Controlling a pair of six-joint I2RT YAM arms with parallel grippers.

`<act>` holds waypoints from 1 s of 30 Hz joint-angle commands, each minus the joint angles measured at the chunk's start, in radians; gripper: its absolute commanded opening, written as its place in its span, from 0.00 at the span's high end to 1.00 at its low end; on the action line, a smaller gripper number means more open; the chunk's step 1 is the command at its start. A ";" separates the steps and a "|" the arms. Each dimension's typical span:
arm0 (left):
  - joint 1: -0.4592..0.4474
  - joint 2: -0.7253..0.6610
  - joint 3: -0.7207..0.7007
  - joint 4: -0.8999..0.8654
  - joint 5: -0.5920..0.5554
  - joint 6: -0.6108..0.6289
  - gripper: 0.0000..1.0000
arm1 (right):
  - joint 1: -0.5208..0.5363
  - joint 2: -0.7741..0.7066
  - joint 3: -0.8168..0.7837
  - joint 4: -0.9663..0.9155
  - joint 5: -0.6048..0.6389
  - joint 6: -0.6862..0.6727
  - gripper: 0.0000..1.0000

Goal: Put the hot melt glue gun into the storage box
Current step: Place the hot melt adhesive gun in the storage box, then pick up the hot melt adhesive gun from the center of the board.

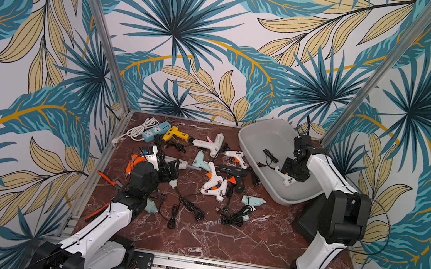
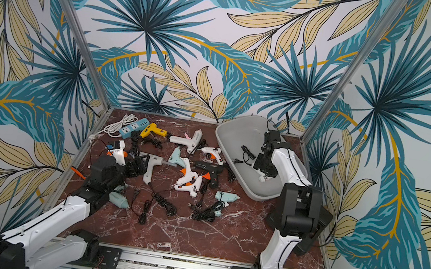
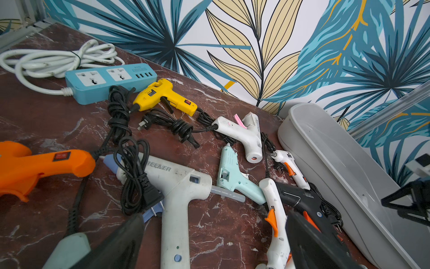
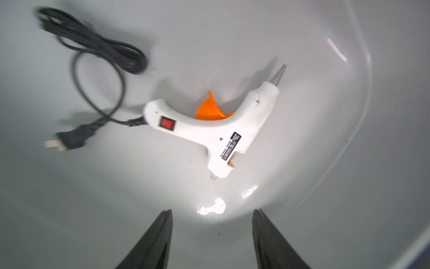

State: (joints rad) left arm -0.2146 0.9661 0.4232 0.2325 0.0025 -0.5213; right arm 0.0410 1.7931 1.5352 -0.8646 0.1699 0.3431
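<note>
The storage box [image 1: 262, 134], a light grey tub, stands tilted at the back right in both top views [image 2: 232, 139]. A small white hot melt glue gun [image 4: 209, 130] with an orange trigger lies loose on its floor, its black cord [image 4: 97, 51] beside it. My right gripper [image 4: 213, 210] hangs open just above that gun [image 1: 285, 179], touching nothing. My left gripper [image 3: 215, 215] is open low over the pile on the left of the table. The handle of a large white glue gun [image 3: 176, 186] lies below its fingers, untouched.
Several more glue guns and coiled black cords litter the marble table: yellow [image 1: 176, 133], black [image 1: 234, 173], pale teal [image 1: 252, 202], orange [image 3: 35, 163]. A blue power strip [image 1: 155, 130] lies at the back left. A flat black case [image 1: 307, 223] sits against the box's near side.
</note>
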 commanded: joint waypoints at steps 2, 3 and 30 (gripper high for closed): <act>-0.002 -0.028 -0.018 -0.026 -0.029 0.017 0.00 | 0.118 -0.128 -0.046 -0.020 0.035 0.003 0.41; -0.003 -0.030 -0.019 -0.030 -0.032 0.017 0.00 | 0.153 -0.145 -0.050 -0.021 0.047 0.007 0.41; -0.001 -0.048 -0.057 -0.016 -0.096 -0.022 0.00 | 0.462 0.183 0.016 -0.015 -0.167 -0.100 0.30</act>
State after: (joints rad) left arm -0.2146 0.9348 0.3767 0.2108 -0.0784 -0.5365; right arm 0.5030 1.9480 1.5280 -0.8474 0.0231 0.2813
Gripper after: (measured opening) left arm 0.999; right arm 0.699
